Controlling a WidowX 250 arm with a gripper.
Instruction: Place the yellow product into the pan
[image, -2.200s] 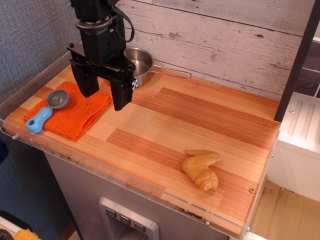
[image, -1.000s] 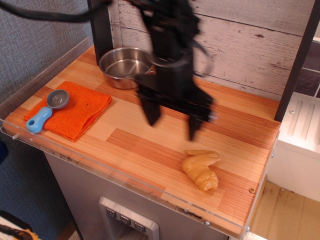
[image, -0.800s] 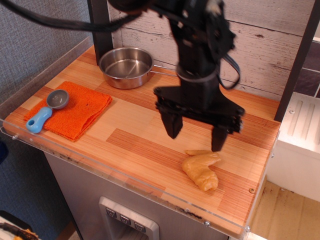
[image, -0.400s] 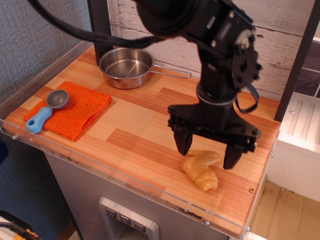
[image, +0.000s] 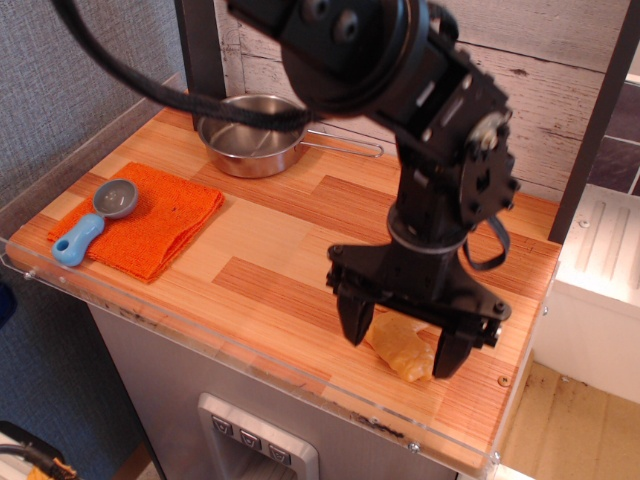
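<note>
The yellow product (image: 398, 349), a pale yellow-tan lumpy croissant-like piece, lies near the front right of the wooden counter. My black gripper (image: 400, 348) is open and lowered over it, one finger on its left and one on its right; part of the piece is hidden by the gripper body. I cannot tell whether the fingers touch it. The pan (image: 247, 137), a small shiny steel saucepan with a thin wire handle pointing right, stands at the back left, partly behind my arm, and looks empty.
An orange cloth (image: 150, 228) lies at the left with a grey scoop with a blue handle (image: 95, 220) on it. A clear plastic lip runs along the counter's front edge (image: 250, 365). A plank wall stands behind.
My gripper has moved from beside the pan at the back left across the counter to the front right and has come down around the yellow product. The product and pan have not moved.
</note>
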